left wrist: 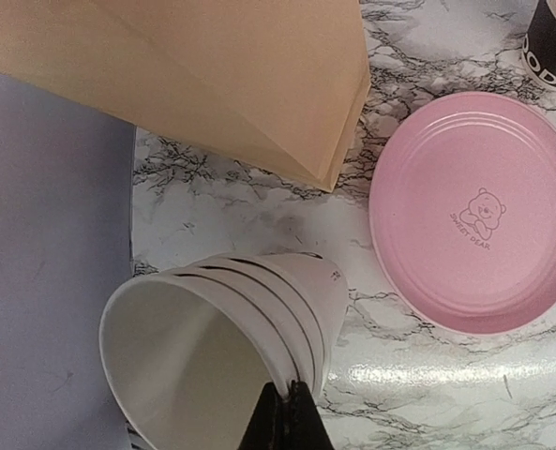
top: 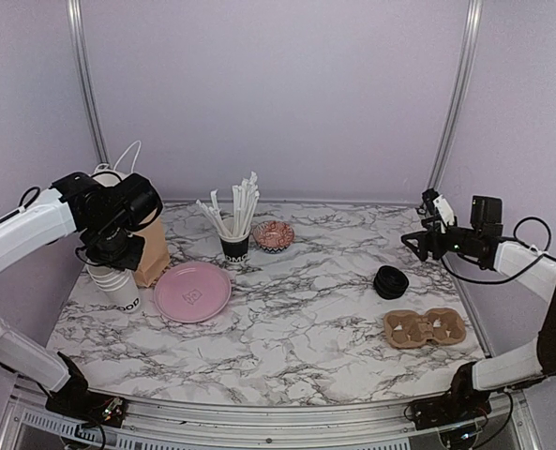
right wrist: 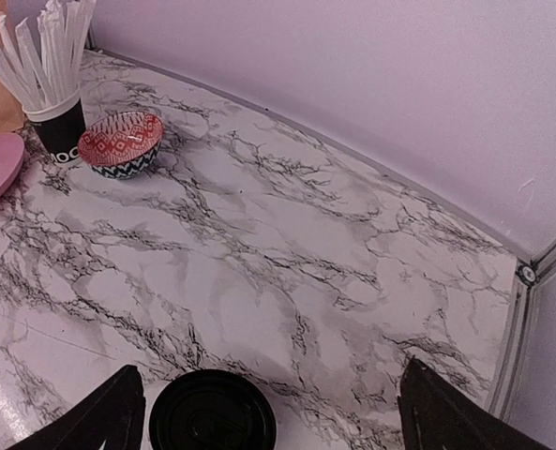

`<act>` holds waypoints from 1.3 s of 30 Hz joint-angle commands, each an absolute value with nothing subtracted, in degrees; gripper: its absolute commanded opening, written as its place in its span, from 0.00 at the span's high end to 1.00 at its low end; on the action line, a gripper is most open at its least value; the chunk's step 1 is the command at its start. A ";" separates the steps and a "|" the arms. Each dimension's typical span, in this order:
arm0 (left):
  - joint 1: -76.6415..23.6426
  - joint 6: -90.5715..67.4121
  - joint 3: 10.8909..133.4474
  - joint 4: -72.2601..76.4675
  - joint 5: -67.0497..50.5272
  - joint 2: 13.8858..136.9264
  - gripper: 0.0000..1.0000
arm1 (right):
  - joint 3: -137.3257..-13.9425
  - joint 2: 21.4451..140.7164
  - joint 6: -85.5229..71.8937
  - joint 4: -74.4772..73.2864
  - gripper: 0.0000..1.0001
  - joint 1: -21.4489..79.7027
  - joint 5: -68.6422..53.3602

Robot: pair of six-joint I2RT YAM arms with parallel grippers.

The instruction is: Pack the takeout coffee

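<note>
A stack of lidless white paper cups [top: 120, 289] stands at the table's left edge; it fills the lower left of the left wrist view [left wrist: 212, 347]. My left gripper [top: 118, 255] is shut on the rim of the stack's top cup, one finger inside and one outside [left wrist: 287, 417]. A single lidded coffee cup is not in view. A stack of round black lids [top: 391, 281] lies at the right, low between my fingers in the right wrist view [right wrist: 212, 424]. My right gripper [top: 418, 242] is open and empty above the table behind the lids [right wrist: 268, 417].
A brown paper bag [top: 152, 251] stands right behind the cup stack [left wrist: 212, 75]. A pink plate [top: 192, 291] lies just right of it [left wrist: 474, 206]. A black cup of white straws [top: 235, 246] and a red patterned bowl [top: 273, 234] sit mid-back. A cardboard cup carrier [top: 425, 327] lies front right.
</note>
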State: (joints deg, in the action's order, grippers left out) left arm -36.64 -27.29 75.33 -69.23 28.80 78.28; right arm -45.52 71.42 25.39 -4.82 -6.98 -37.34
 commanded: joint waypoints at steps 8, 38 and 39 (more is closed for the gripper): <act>-36.60 -28.80 77.28 -68.93 28.82 79.49 1.00 | -48.26 72.51 26.64 -7.34 0.10 -6.59 -38.65; -51.60 -27.54 99.52 -77.30 18.85 79.92 1.00 | -48.67 73.08 27.32 -8.34 0.10 -5.84 -40.30; -54.27 -25.97 99.31 -75.94 18.92 81.75 1.00 | -48.72 73.19 27.35 -8.43 0.10 -5.82 -40.26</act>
